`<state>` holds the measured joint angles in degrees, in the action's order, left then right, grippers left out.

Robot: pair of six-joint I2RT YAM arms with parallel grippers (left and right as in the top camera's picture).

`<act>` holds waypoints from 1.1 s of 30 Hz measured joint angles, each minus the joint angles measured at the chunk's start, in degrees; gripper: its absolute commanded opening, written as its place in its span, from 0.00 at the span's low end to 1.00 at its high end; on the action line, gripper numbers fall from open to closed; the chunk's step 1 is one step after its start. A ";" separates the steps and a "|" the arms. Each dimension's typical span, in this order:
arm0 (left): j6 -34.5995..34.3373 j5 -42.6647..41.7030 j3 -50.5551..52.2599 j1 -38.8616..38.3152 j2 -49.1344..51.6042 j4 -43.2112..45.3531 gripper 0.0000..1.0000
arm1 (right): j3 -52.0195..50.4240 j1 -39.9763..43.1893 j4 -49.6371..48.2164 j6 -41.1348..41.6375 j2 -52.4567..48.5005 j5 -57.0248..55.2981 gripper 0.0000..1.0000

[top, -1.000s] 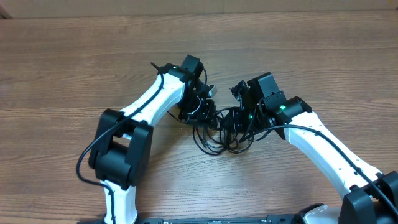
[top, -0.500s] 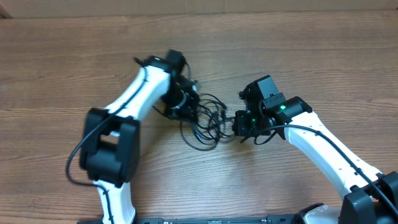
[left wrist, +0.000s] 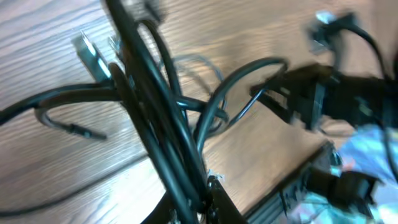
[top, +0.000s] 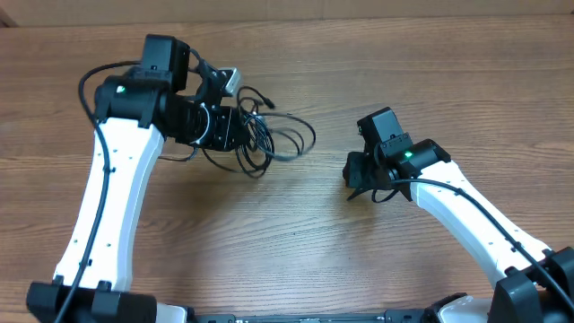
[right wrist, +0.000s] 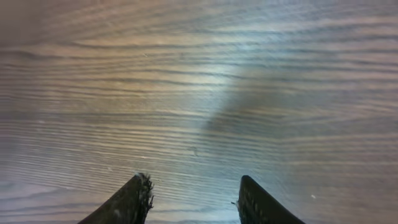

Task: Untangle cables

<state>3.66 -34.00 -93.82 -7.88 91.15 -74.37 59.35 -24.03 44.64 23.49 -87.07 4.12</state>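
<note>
Counter (top: 296, 242): brown wood grain.
Cables (top: 280, 139): limp, light tangle, upper left; I would take the silver plug (left wrist: 89, 50).
Left pincer (top: 237, 133): clamped on cables.
Right pincer (right wrist: 196, 193): wide, empty.

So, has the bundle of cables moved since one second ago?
Yes. In the overhead view the cables have gone to the image's left and nearer the table's far edge, away from the right gripper.
</note>
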 measured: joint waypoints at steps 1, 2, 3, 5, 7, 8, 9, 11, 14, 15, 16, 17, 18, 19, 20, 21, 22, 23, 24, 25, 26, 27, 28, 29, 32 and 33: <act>1.38 -1.03 0.00 0.00 -0.20 -0.48 0.08 | 0.00 0.02 -0.72 0.09 0.00 0.50 0.50; 2.82 -1.60 0.00 0.00 -0.24 -0.81 0.06 | 0.00 0.07 -1.33 0.20 0.00 1.16 0.52; 3.76 -1.33 0.02 0.00 -0.20 -0.83 0.05 | 0.00 0.24 -1.99 0.28 0.00 2.12 0.54; 3.87 1.73 0.02 -0.13 -0.13 -0.55 0.04 | 0.11 0.94 -2.99 0.33 0.00 4.35 0.57; 2.32 6.36 0.02 -0.28 -0.13 -0.52 0.04 | 0.68 2.29 -4.66 0.11 0.00 8.09 0.57; 2.05 7.78 0.02 -0.28 -0.09 -0.81 0.04 | 1.11 3.19 -6.27 -0.46 0.00 11.10 0.58; 1.92 8.57 0.02 -0.28 -0.07 -1.03 0.04 | 1.53 3.76 -7.50 -1.07 0.00 13.46 0.58; 3.37 6.78 0.02 -0.15 -0.02 -1.49 0.04 | 2.16 4.87 -11.08 -2.97 0.00 21.11 0.58; 7.54 -1.03 0.02 -0.13 -0.02 -1.40 0.04 | 2.58 4.92 -13.18 -5.57 0.00 32.09 0.59; 8.74 -4.07 0.02 -0.13 -0.02 -1.03 0.04 | 2.58 4.81 -13.14 -6.03 0.00 34.18 0.60; 9.73 -6.97 0.02 -0.13 -0.02 -0.28 0.04 | 2.58 4.50 -12.83 -6.51 0.00 36.39 0.60; 10.54 -9.79 0.02 -0.28 -0.02 0.63 0.04 | 2.58 4.20 -12.07 -7.06 0.00 38.29 0.60; 11.10 -12.31 0.02 -0.28 -0.02 1.53 0.04 | 2.58 3.93 -11.47 -7.23 0.00 39.45 0.60; 11.61 -14.58 0.02 -0.28 -0.02 2.21 0.04 | 2.58 3.56 -10.54 -7.48 0.00 40.48 0.60; 11.87 -16.55 0.02 -0.28 -0.02 2.78 0.04 | 2.58 3.28 -10.08 -7.61 0.00 41.13 0.59; 12.11 -18.08 0.02 -0.28 -0.02 3.10 0.04 | 2.58 3.08 -9.53 -7.72 0.00 41.79 0.57; 12.50 -19.43 0.02 -0.28 -0.02 3.26 0.04 | 2.58 2.86 -9.14 -7.87 0.00 42.21 0.53; 12.76 -20.52 0.02 -0.28 -0.02 3.23 0.04 | 2.58 2.58 -8.66 -8.13 0.00 42.60 0.39; 12.94 -21.42 0.02 -0.28 -0.02 3.26 0.04 | 2.58 2.49 -8.24 -8.17 0.00 42.99 0.32; 13.09 -22.56 0.02 -0.28 -0.02 3.26 0.04 | 2.58 2.34 -7.96 -8.26 0.00 43.04 0.23; 13.11 -23.39 0.02 -0.28 -0.02 3.26 0.04 | 2.58 2.25 -7.67 -8.20 0.00 42.82 0.16; 13.14 -24.22 0.02 -0.28 -0.02 3.26 0.04 | 2.58 2.21 -7.28 -8.09 0.00 42.47 0.12; 13.27 -25.07 0.02 -0.28 -0.02 3.28 0.04 | 2.58 2.19 -6.78 -8.33 0.00 41.77 0.04; 13.35 -25.99 0.02 -0.28 -0.02 3.30 0.04 | 2.62 2.16 -5.97 -8.37 0.00 40.89 0.04; 13.53 -27.47 0.02 -0.28 -0.02 3.76 0.04 | 2.69 2.19 -2.21 -8.24 0.00 36.22 0.04; 13.53 -27.54 0.02 -0.26 -0.02 3.74 0.04 | 2.71 2.19 -0.83 -8.28 0.00 34.49 0.04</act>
<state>17.19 -61.54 -93.80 -8.14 91.13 -70.63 62.06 -21.85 43.81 15.20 -87.07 38.61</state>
